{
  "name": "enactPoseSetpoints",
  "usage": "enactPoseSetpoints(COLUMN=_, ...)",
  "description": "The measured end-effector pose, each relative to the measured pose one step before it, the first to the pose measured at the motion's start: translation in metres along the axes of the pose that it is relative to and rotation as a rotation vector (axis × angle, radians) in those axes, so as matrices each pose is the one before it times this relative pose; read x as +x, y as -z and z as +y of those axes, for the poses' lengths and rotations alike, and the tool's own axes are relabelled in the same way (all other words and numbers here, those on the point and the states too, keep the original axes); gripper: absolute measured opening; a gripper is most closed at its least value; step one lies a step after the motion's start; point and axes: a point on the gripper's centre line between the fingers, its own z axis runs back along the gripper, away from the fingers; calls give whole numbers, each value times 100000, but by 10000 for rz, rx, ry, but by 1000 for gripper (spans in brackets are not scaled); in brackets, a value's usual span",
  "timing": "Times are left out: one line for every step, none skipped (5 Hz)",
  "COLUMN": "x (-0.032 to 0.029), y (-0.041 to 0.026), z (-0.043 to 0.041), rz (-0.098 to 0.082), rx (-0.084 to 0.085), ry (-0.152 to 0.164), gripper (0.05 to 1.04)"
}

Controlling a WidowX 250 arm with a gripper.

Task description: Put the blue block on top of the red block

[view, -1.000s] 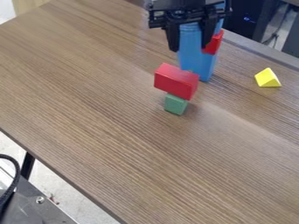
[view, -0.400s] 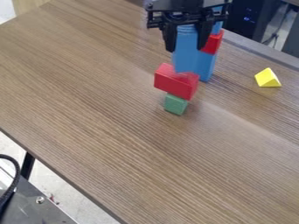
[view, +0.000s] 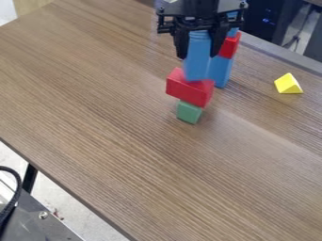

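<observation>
The black two-finger gripper [view: 197,54] is clamped on the upright blue block [view: 197,60], its fingers parted by the block's width.

The table [view: 113,127] has a streaked wood-grain surface, smooth with a faint satin sheen, while the blue block [view: 197,56], red block [view: 187,88], green block [view: 189,112] and yellow block [view: 287,85] look smooth and evenly coloured, the fingers [view: 181,44] look like hard black plastic, and the grey plate [view: 37,228] resembles dull metal.
</observation>
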Motion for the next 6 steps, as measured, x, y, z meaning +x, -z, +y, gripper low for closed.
enactPoseSetpoints(x=-297, y=576, z=-17, rz=-41, rx=89, ry=62, gripper=582)
enactPoseSetpoints(x=10, y=26, z=-6, rz=-38, rx=6, ry=-4, gripper=583)
enactPoseSetpoints(x=-17, y=-6, z=9, rz=-10, rx=24, ry=32, gripper=627)
enactPoseSetpoints(x=-190, y=-9, z=274, rz=100, rx=191, ry=40, gripper=924)
enactPoseSetpoints(x=-92, y=0, z=53, rz=58, rx=33, ry=-16, gripper=1007)
enactPoseSetpoints(x=-64, y=-6, z=4, rz=19, rx=21, ry=15, gripper=1000)
